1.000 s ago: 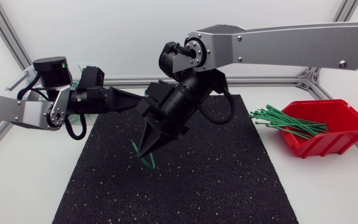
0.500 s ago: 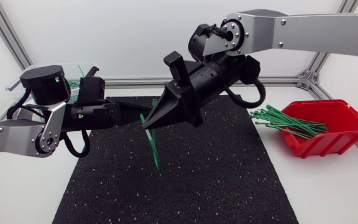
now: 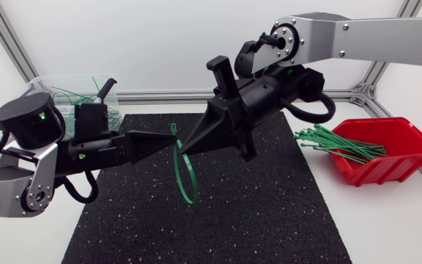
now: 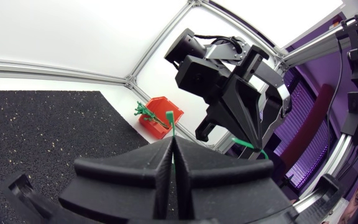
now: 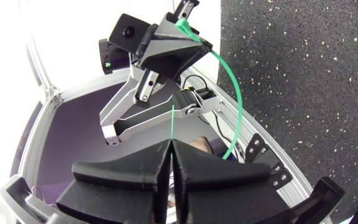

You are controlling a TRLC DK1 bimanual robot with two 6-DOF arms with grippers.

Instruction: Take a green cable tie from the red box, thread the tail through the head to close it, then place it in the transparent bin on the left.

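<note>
A green cable tie [image 3: 190, 185] hangs as a curved loop above the black mat [image 3: 269, 213], held at both ends. My left gripper [image 3: 168, 136] is shut on its head end, which sticks up past the fingertips [image 4: 169, 121]. My right gripper [image 3: 187, 147] comes in from the opposite side, tip to tip with the left, shut on the thin tail [image 5: 173, 124]. In the right wrist view the left gripper [image 5: 178, 38] holds the head ahead of me. The red box [image 3: 387, 158] with several green ties [image 3: 339, 143] stands at the right. The transparent bin [image 3: 46, 86] is at the back left.
The black mat covers the table's middle. Aluminium frame rails [image 3: 160, 95] run along the back edge. Some ties [image 3: 310, 136] stick out over the red box's left rim. The bin holds a few green ties [image 3: 75, 95].
The right arm has swung up and turned level, and the left gripper has drawn back to the left. The tie, first low at the mat, now hangs as a loop between both grippers.
</note>
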